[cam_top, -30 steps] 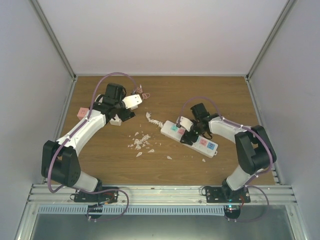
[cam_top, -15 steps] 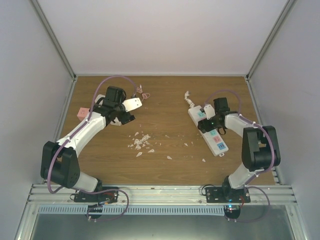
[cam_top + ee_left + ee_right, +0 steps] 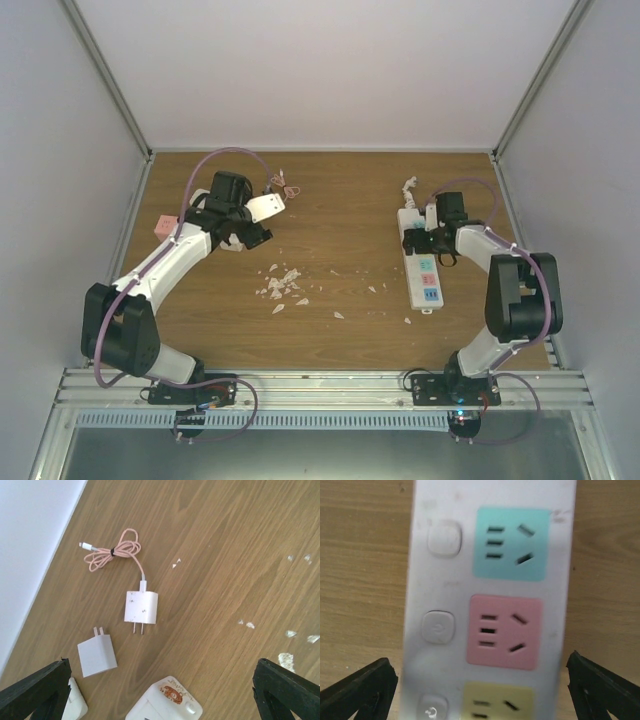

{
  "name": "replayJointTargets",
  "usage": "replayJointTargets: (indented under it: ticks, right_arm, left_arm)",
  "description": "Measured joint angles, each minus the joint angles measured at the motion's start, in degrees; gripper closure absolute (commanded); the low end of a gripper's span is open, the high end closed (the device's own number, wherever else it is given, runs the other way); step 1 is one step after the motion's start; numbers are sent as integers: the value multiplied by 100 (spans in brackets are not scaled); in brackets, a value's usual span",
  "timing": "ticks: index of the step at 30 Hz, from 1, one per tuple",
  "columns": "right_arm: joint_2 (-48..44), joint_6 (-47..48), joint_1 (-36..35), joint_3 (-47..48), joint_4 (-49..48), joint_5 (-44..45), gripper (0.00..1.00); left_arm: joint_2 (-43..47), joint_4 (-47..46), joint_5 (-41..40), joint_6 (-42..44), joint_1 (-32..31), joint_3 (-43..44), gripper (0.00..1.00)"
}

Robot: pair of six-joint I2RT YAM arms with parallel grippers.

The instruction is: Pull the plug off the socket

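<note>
The socket [image 3: 427,282] lies flat on the right side of the wooden surface [image 3: 340,200], running away from my bases. My right gripper [image 3: 480,690] is spread wide over it, one finger off each long edge. My left gripper [image 3: 160,690] hangs wide open at the far left, above a white charger [image 3: 141,606] with a coiled pink cable and a smaller white adapter [image 3: 97,654].

No word, brand name or number can be read anywhere. There is a faint grey power symbol on the small white rounded-square push button [image 3: 438,627] beside the pink outlet face [image 3: 504,631] of the long white plastic power strip [image 3: 420,580]. The next white button [image 3: 431,711] below it carries one too. An orange-brown round print [image 3: 173,695] on a white rounded plastic piece [image 3: 150,711] on the tabletop is too blurred to read.
</note>
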State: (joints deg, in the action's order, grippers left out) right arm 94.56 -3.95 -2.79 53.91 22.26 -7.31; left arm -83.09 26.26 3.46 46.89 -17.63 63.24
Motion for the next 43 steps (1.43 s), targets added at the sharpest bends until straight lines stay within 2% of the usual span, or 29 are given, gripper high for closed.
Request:
replayJointTargets:
  ticks: [6,12,18,24,29,33,39,43]
  right_arm:
    - [-306,-94,28,238,-50,-7,0]
    - [-664,68,33,660,-138,-72,0]
    - [-1029,514,81,1088,-111,-553,0]
    - [-1655,953,170,1325,-111,-1228,0]
    - [-2151,1034,682,1193,-330,-1923,0]
    - [-2430,1032,977,702,-667,-2295,0]
    - [-2435,951,1272,-323,-1099,-2629,0]
    - [-2339,901,1274,-623,-1318,-2719,0]
  left_arm:
    - [-11,295,527,-398,7,385,1]
    - [-131,627,1432,-929,129,1016,1]
    - [-114,710,2260,-1580,584,1499,1]
    - [-35,520,2791,-2376,1248,1528,1]
    - [166,275,3112,-2791,1912,1145,1]
    - [411,168,3134,-2885,2306,546,1]
    - [634,-2,3023,-2955,2341,-216,1]
    - [643,-42,2946,-2983,2341,-398,1]
